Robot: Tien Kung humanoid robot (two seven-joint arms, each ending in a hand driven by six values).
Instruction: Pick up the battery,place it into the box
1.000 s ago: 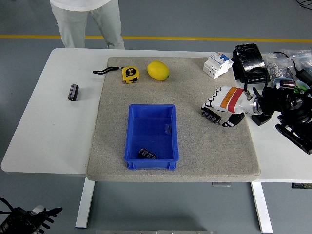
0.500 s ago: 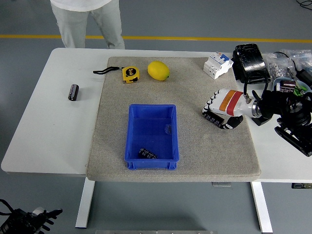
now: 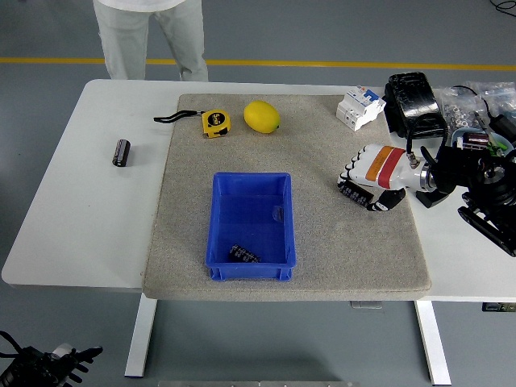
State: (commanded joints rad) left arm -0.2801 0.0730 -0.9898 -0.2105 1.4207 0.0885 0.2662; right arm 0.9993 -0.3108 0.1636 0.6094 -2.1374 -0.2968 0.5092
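The right hand (image 3: 369,179) rests on the mat (image 3: 322,153), fingers curled around a dark battery (image 3: 353,192) right of the blue box (image 3: 251,225), so the grasp seems underway; next comes lifting and carrying it left over the box.

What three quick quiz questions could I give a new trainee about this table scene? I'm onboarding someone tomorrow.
1. True or false: the blue box already holds a dark battery.
2. Which hand is closed on a battery? A) left B) right
3. Fill in: the yellow tape measure lies beside the ____.

Key
1. True; it lies at the box's near end.
2. B; the right hand grips it over the grey mat, to the box's right.
3. Lemon, on the mat's far side.
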